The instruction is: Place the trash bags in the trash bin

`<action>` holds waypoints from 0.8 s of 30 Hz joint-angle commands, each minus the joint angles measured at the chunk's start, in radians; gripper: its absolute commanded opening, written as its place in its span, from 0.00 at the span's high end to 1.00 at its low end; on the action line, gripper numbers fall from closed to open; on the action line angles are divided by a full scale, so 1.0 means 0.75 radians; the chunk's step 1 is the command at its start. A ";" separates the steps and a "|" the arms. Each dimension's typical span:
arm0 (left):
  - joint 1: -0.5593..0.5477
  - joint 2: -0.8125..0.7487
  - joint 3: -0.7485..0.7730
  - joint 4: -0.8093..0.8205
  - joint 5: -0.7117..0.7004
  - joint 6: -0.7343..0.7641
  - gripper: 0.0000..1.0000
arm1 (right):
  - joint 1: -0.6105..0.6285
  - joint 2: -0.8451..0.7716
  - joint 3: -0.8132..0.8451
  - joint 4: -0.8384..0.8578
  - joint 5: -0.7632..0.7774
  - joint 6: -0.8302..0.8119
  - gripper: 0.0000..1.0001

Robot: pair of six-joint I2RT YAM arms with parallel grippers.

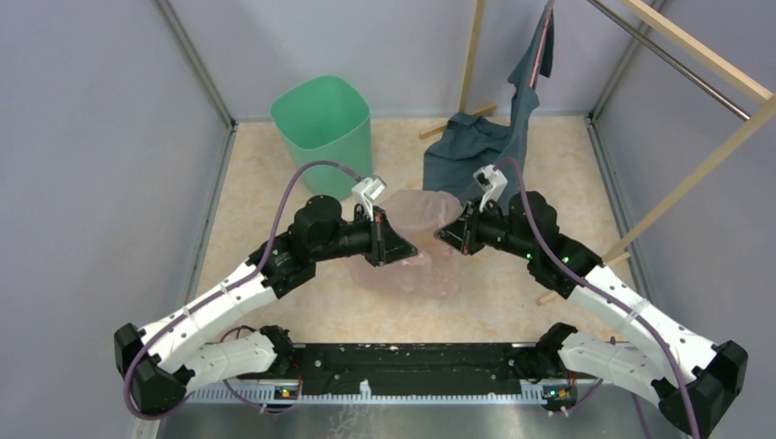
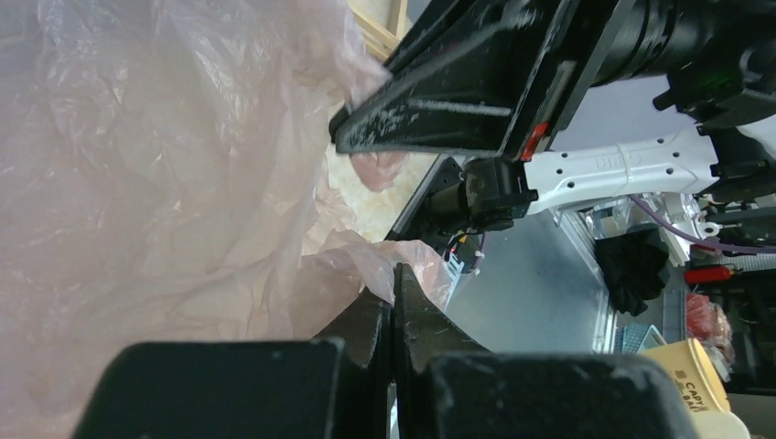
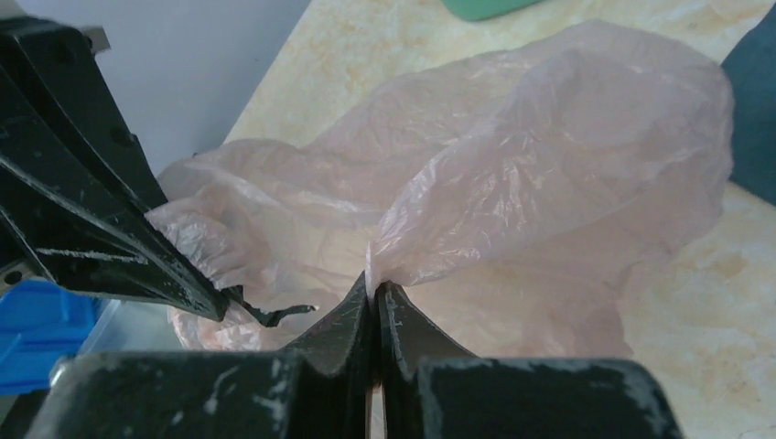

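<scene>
- Desk [image 1: 274, 306]: beige, marbled, carries everything below.
- Dark blue-grey garment [image 1: 468, 157]: hangs from a wooden frame at 1 o'clock, lower part heaped on the desk, just beyond the bag.
- Mint-green trash bin [image 1: 325, 123]: stands upright at 11 o'clock, mouth up, close to the bag.
- Pale-pink trash bag [image 1: 423, 212]: sits crumpled and glossy at the centre of the desk, outside the bin, stretched between both hands; cannot tell whether the underside rests on the desk.
- Left hand [image 2: 395, 274]: reaches in from the bag's 8 o'clock side, fingers pressed together, pinching a fold of the film.
- Right hand [image 3: 375, 288]: comes in from the bag's 3 o'clock side, fingers pressed together, pinching a gathered edge of the film.
</scene>
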 commanded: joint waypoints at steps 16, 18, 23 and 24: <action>-0.015 0.046 -0.053 0.159 -0.078 -0.116 1.00 | 0.037 -0.098 -0.100 0.189 -0.244 -0.064 0.25; -0.014 0.059 -0.030 0.152 -0.072 -0.111 1.00 | 0.069 -0.095 -0.096 0.172 -0.187 -0.087 0.19; -0.016 0.070 -0.018 0.165 -0.076 -0.138 1.00 | 0.159 -0.074 -0.062 0.107 -0.054 -0.151 0.14; -0.016 0.071 -0.019 0.171 -0.076 -0.145 1.00 | 0.185 -0.063 -0.053 0.093 -0.010 -0.164 0.13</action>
